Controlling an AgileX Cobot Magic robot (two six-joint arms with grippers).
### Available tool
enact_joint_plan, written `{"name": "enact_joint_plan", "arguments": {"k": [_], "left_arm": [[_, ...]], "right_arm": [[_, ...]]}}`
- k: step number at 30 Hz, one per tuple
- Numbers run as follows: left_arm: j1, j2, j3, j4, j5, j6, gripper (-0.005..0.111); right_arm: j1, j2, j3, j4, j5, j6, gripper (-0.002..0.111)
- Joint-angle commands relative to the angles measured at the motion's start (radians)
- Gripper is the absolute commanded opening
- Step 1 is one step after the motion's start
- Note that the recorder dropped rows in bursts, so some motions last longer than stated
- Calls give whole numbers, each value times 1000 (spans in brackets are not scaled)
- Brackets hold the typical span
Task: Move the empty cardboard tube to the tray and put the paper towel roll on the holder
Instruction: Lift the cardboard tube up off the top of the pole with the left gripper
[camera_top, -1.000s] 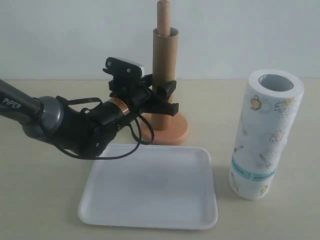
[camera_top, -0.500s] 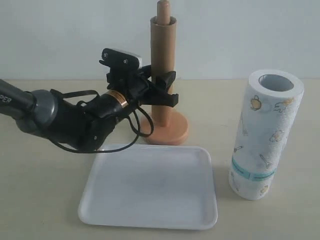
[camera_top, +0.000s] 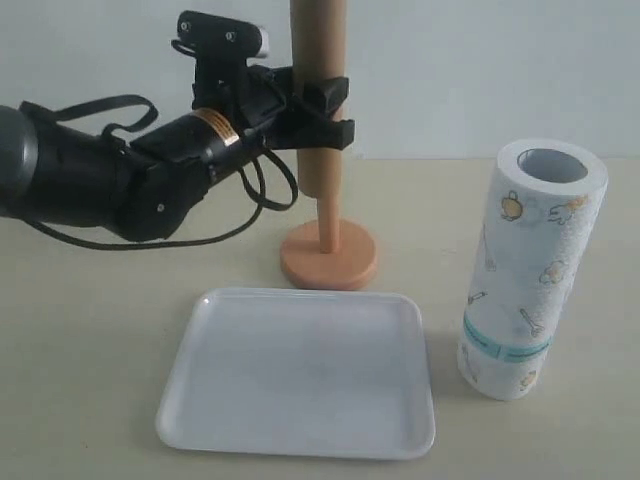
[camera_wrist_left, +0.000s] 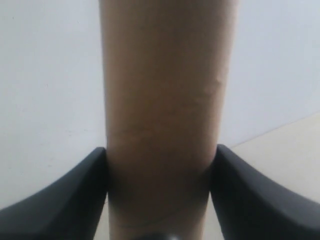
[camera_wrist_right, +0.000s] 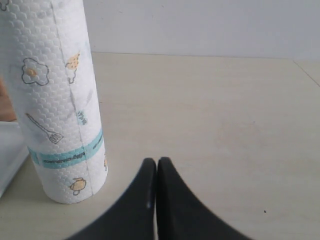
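Left gripper is closed on the empty cardboard tube, with one black finger pressing on each side of it. The tube is upright above the holder. Its lower end is clear of the round base, the thin pole is bare under it, and its top goes out of the picture. In front of the holder the tray lies flat on the bench. The paper towel roll stands upright just beside the tray. Right gripper is fully closed and holds nothing, near the roll but apart from it.
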Motion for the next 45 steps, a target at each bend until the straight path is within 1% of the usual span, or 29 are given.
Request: {"name": "enact_joint_plan", "arguments": {"k": [1,11,13,26,31,37,41,43,45], "left_arm": [[-4,-47,-57,-7,126,3,4],[-4,-111,-201,-7,328,3,4],[-4,-126,-217,-7,345,3,4],[-4,-261,-234,-7,353,3,4],[-4,-300,-234,-7,313,-4,4],[-4,-321,-241,-2,270,-65,4],[-4,-333,-259,2,298,-65,4],[-4,-349,-263,20,337,-65,4],[-4,-380,-263,55,411,-56,4]], "right_arm": [[3,-5,-1,0,-3,-3,0],[3,-5,-1,0,-3,-3,0],[3,-5,-1,0,-3,-3,0],[3,-5,-1,0,-3,-3,0],[3,-5,-1,0,-3,-3,0],[3,-5,-1,0,-3,-3,0],[3,-5,-1,0,-3,-3,0],[3,-5,-1,0,-3,-3,0],[3,-5,-1,0,-3,-3,0]]}}
